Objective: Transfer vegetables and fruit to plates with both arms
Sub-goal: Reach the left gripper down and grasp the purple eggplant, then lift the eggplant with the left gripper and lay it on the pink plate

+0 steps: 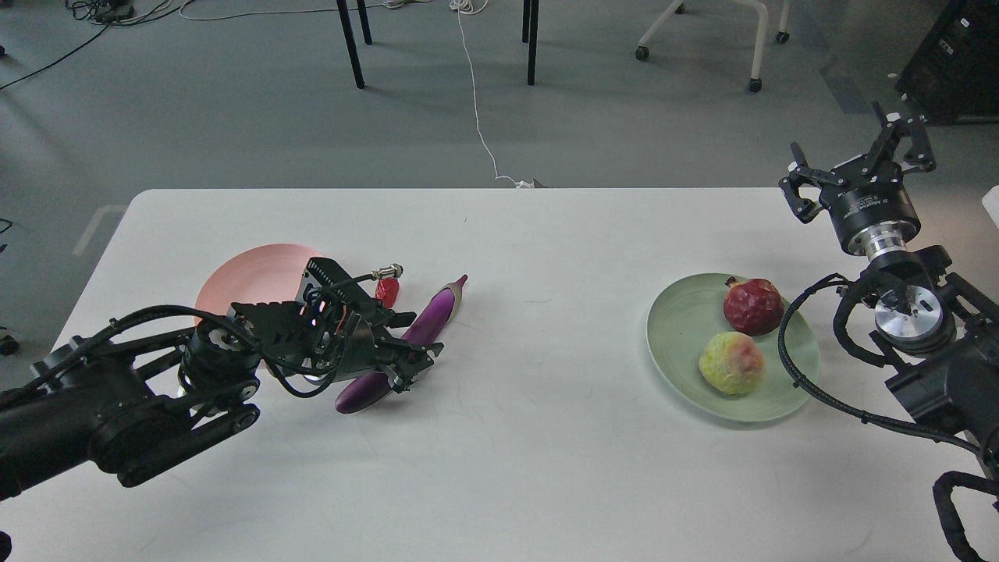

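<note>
floor: grey smooth floor (234,101), white cable (476,101) trailing across
furniture: black thin table legs (351,47); white wheeled chair base (753,47)
counter: white flat counter (546,468)
corner: dark box (956,58)

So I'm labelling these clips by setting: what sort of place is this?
Probably a robotics lab or office workspace, not a kitchen: a plain white table on grey floor, loose cables trailing across it, and a wheeled chair base behind.

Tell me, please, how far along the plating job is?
Done: pomegranate and yellow-green fruit sit on the green plate. In hand: the left pincer is at the eggplant lying on the table. Left: eggplant and red chili onto the pink plate.
</note>
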You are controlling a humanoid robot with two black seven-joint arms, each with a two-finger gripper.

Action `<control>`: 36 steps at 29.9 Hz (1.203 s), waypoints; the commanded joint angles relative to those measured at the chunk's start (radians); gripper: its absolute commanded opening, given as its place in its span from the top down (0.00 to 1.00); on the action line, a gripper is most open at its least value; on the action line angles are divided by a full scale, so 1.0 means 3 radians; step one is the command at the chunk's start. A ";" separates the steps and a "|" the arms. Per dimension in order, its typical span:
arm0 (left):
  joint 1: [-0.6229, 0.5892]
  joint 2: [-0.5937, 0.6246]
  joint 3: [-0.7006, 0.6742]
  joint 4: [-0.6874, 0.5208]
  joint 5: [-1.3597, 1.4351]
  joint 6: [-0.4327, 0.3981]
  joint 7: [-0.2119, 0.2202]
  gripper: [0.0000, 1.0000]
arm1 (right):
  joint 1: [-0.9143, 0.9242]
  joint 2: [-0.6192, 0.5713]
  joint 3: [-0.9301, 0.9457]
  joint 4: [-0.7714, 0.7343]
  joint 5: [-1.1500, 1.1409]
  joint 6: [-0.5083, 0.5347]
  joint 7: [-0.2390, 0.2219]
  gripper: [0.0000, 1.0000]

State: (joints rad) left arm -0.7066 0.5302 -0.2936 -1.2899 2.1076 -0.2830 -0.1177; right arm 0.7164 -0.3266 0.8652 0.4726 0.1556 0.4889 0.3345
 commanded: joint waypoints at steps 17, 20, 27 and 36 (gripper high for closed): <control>0.0019 0.0287 -0.0177 -0.0117 -0.0397 0.0003 0.0019 0.92 | 0.0010 -0.0005 0.0000 0.0005 -0.0002 -0.0001 0.0031 0.01; -0.0027 0.0548 -0.0243 -0.0307 -0.0776 -0.0003 0.0019 0.92 | 0.0030 -0.0005 -0.0005 0.0000 -0.0002 -0.0001 0.0031 0.01; -0.0073 0.1080 -0.0305 -0.0236 -0.1370 0.0013 0.0004 0.92 | 0.0082 0.0000 -0.0015 -0.0011 -0.0017 -0.0001 0.0031 0.01; -0.0022 0.0974 -0.0269 0.0485 -0.1396 0.0028 -0.0002 0.88 | 0.0087 0.0051 -0.0026 0.0005 -0.0028 -0.0001 0.0031 0.01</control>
State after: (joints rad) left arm -0.7148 0.8488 -0.3741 -1.1888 1.6915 -0.2762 -0.1169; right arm 0.7409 -0.3141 0.8576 0.4726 0.1490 0.4887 0.3436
